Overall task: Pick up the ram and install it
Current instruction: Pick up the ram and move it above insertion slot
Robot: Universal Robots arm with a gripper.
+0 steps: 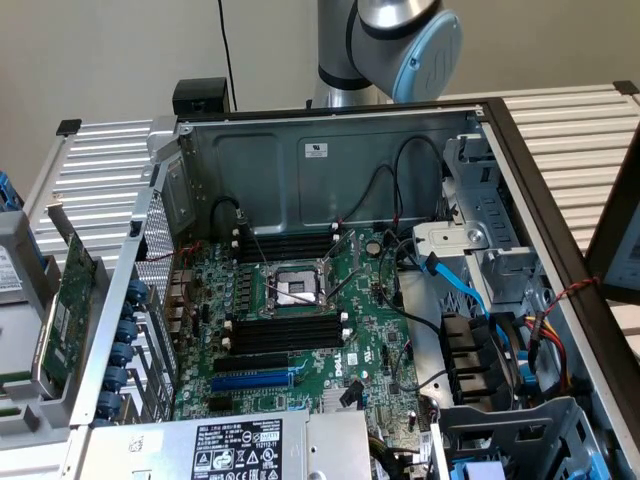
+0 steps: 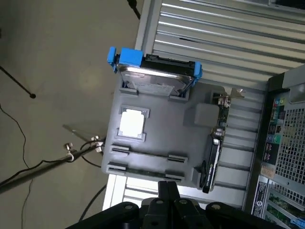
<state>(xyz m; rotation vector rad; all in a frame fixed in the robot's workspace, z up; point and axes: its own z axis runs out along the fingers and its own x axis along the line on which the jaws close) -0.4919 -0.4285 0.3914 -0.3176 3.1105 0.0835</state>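
Where the exterior view looks down, an open PC case [image 1: 300, 170] sits on the slatted bench [image 1: 580, 130]. Motherboard [image 1: 370, 330] faces up inside, with black memory slots [image 1: 285, 332] on both sides of the CPU socket [image 1: 292, 288]. Blue and black cables run on the exterior view's right of the board. The arm [image 1: 400, 40] rises behind the case's back wall. A green expansion card [image 1: 65, 300] with a metal bracket stands outside the case on the exterior view's left.

Wrist view: looks down on a grey holder [image 2: 162, 133] at the bench edge, floor [image 2: 47, 47] beside it. Holder carries a hard drive [image 2: 152, 78] in a blue caddy, a square processor chip [image 2: 131, 123] in a pocket, and the expansion card upright on edge. The ram [image 2: 143, 171] appears as a thin dark strip lying in the holder's long slot between two clips, at the holder edge closest to the hand; details too small to tell. The hand [image 2: 167, 183] is closed, fingers pressed together, gripping nothing, sitting nearest that slot.
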